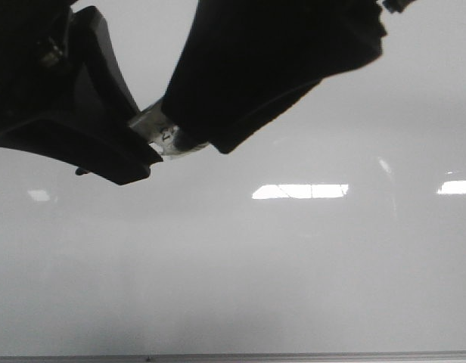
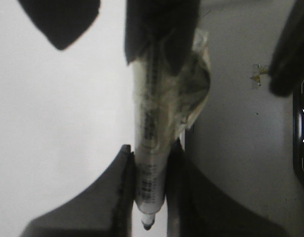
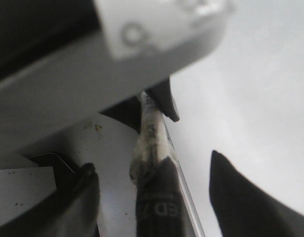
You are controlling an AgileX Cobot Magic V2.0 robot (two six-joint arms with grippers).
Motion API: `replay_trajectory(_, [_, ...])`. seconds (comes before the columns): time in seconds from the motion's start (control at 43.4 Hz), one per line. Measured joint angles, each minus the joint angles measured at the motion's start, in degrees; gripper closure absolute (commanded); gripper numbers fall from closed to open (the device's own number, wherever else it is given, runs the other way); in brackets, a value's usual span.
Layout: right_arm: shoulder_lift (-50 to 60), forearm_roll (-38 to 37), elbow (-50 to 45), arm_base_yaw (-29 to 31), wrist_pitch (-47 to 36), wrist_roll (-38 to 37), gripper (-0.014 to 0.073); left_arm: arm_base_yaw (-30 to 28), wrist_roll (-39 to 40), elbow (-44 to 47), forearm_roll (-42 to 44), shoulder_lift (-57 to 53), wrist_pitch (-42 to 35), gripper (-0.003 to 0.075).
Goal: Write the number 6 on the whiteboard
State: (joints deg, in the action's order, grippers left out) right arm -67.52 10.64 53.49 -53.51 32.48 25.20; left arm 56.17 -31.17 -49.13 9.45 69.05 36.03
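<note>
The whiteboard (image 1: 293, 272) fills the front view, glossy and pale, and no number 6 shows on it. My left gripper (image 2: 151, 148) is shut on a pale marker (image 2: 151, 163) wrapped in clear tape, whose dark tip (image 2: 147, 224) sticks out past the fingers. In the front view the left gripper (image 1: 138, 147) meets my right gripper (image 1: 195, 132) at the top, with the marker (image 1: 163, 136) between them. My right gripper (image 3: 151, 160) is open, its fingers (image 3: 241, 197) wide apart on either side of the marker's black end (image 3: 159, 207), not touching it.
Bright rectangular light reflections (image 1: 299, 191) lie on the board. A thin grey frame strip (image 1: 233, 357) runs along its bottom edge. Beside the board is a grey table surface (image 2: 236, 148) with a dark device (image 2: 302, 133) and a white sheet (image 3: 23, 192).
</note>
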Motion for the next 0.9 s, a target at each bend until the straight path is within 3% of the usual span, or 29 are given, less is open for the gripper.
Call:
replay_trajectory(0.3, [-0.79,-0.23,0.00,0.00,-0.39,0.00,0.0592,0.00,-0.12,0.00,0.03,0.00,-0.75,0.0738])
replay_trajectory(0.369, [-0.79,-0.23,0.00,0.00,-0.49,0.00,0.0661,0.00,-0.12,0.00,0.03,0.00,-0.75,0.0699])
replay_trajectory(0.415, [-0.79,-0.23,0.00,0.00,-0.49,0.00,0.0661,0.00,-0.12,0.00,0.03,0.00,-0.75,0.0646])
replay_trajectory(0.577, [-0.77,-0.84,0.05,0.00,0.12,0.00,0.0658,0.00,-0.12,0.00,-0.29,0.00,-1.10,0.0331])
replay_trajectory(0.646, [-0.02,-1.39,-0.43,0.49,0.49,0.09,0.0658,0.00,-0.12,0.00,-0.40,0.00,-2.20,0.0242])
replay_trajectory(0.807, [4.48,-2.48,-4.89,5.81,1.49,0.09,0.0658,0.00,-0.12,0.00,-1.29,0.00,-4.54,0.0234])
replay_trajectory(0.9, [8.16,-2.59,-8.16,11.86,1.59,0.09,0.0658,0.00,-0.12,0.00,-1.39,0.00,-4.78,0.0308])
